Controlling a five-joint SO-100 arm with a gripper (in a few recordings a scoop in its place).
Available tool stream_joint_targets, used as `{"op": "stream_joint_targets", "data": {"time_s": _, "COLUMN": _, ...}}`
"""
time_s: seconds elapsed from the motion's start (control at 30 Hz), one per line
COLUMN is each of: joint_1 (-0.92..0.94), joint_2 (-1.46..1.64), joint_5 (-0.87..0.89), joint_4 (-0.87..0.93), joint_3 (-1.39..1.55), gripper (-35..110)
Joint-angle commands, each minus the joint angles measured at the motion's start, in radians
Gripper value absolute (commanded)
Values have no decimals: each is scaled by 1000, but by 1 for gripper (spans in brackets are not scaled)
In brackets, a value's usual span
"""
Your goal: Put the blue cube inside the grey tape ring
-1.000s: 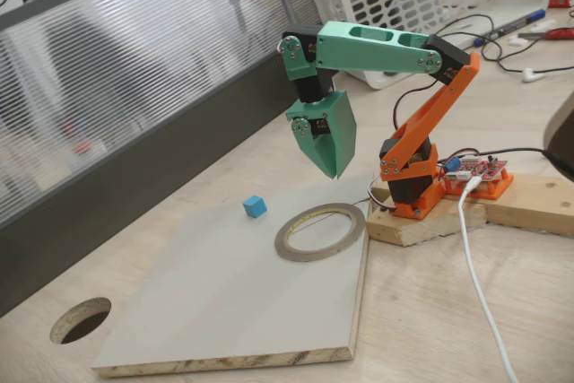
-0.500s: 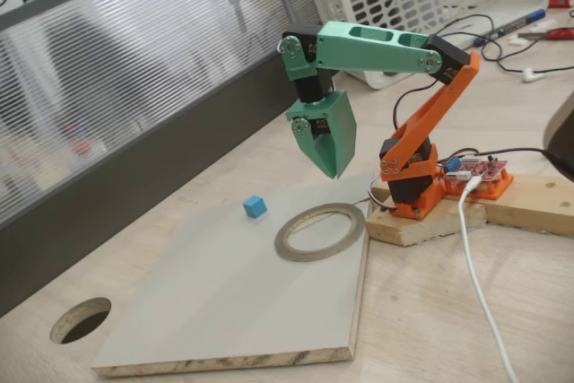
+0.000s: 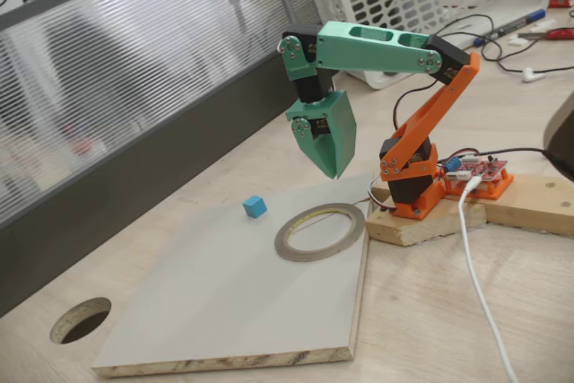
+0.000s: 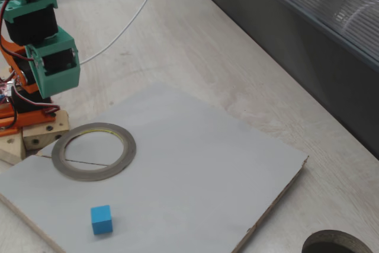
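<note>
Pale wood counter point(image 3: 430, 311) with a grey board point(image 3: 224, 302) on it. The blue cube point(image 3: 255, 206) sits on the board just beside the grey tape ring point(image 3: 320, 231), outside it. The hand point(image 3: 333, 170) hangs above, fingers together, empty. Nothing done; grasp and placement remain.

Light-blue cube point(image 3: 255, 207), plain-faced; grey-tan tape ring point(image 3: 320, 231) with a yellowish inner edge; mint-green gripper point(image 3: 333, 169); pale grey board point(image 4: 195, 164); light wood-grain counter point(image 3: 430, 311).

Blue cube point(image 4: 101, 219) on grey board point(image 4: 195, 170), apart from grey tape ring point(image 4: 93, 151).
</note>
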Motion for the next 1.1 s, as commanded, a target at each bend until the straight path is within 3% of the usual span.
{"op": "stream_joint_targets", "data": {"time_s": 0.0, "joint_1": 5, "joint_2": 46, "joint_5": 3, "joint_4": -2, "joint_3": 5, "gripper": 5}}
{"op": "stream_joint_targets", "data": {"time_s": 0.27, "joint_1": 29, "joint_2": 3, "joint_5": 6, "joint_4": -5, "joint_3": 2, "gripper": 5}}
{"op": "stream_joint_targets", "data": {"time_s": 0.53, "joint_1": 397, "joint_2": -219, "joint_5": 0, "joint_4": -5, "joint_3": -12, "gripper": 5}}
{"op": "stream_joint_targets", "data": {"time_s": 0.8, "joint_1": 408, "joint_2": -239, "joint_5": 3, "joint_4": -8, "joint_3": -23, "gripper": 5}}
{"op": "stream_joint_targets", "data": {"time_s": 1.07, "joint_1": 407, "joint_2": -653, "joint_5": -3, "joint_4": -41, "joint_3": -546, "gripper": 5}}
